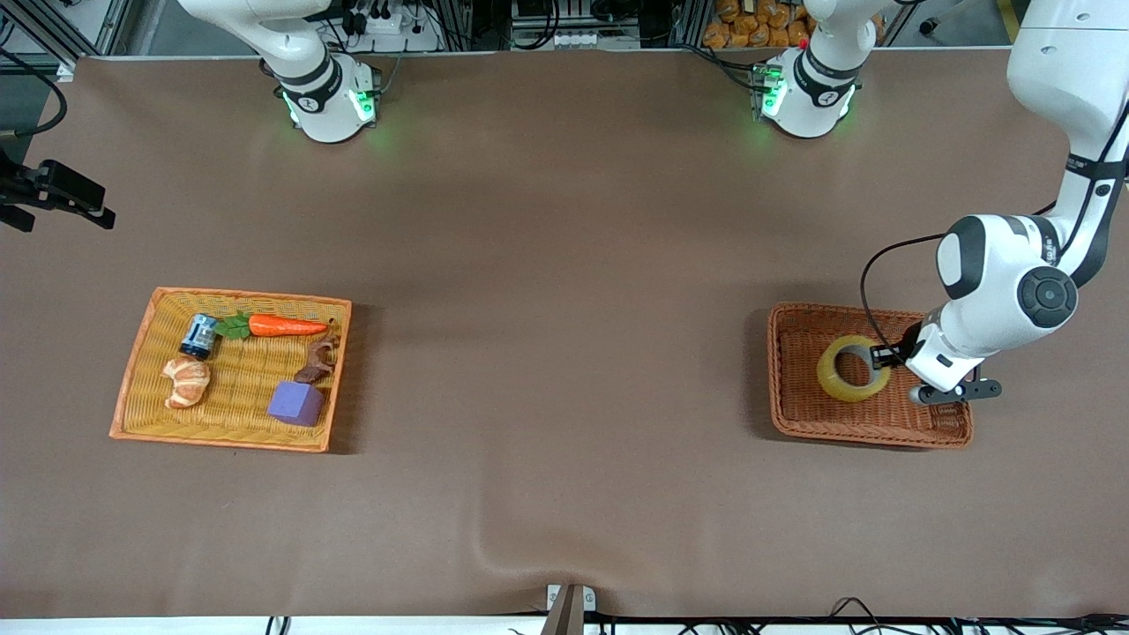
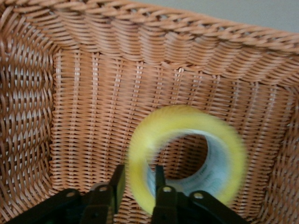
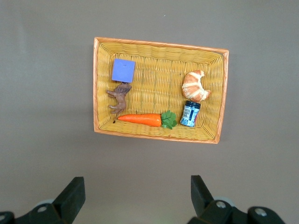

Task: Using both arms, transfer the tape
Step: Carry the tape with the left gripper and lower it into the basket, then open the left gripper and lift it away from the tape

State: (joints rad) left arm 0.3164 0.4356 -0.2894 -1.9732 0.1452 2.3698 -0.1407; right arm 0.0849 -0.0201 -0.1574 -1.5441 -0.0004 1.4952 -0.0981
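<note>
My left gripper point(image 2: 136, 186) straddles the wall of the tape point(image 1: 853, 368) in the brown wicker basket point(image 1: 794, 414).

The tape is a glossy, yellowish, see-through ring with a pale inner core, lying on tight reddish-brown weave at my left arm's end of the table. My left wrist view shows what the front view hides: one black finger point(image 2: 117, 183) outside the ring and one inside the hole, the jaws slightly parted around the wall, not visibly pinching it. My right gripper point(image 3: 135, 196) hangs high with its fingers spread wide and empty, waiting over bare brown table beside the yellow basket point(image 1: 132, 388). Its wrist view gives a straight-down look at that basket's load: a purple cube point(image 1: 295, 403), carrot point(image 1: 287, 326), croissant point(image 1: 187, 381), blue can point(image 1: 198, 336) and a small brown figure point(image 1: 319, 360).
</note>
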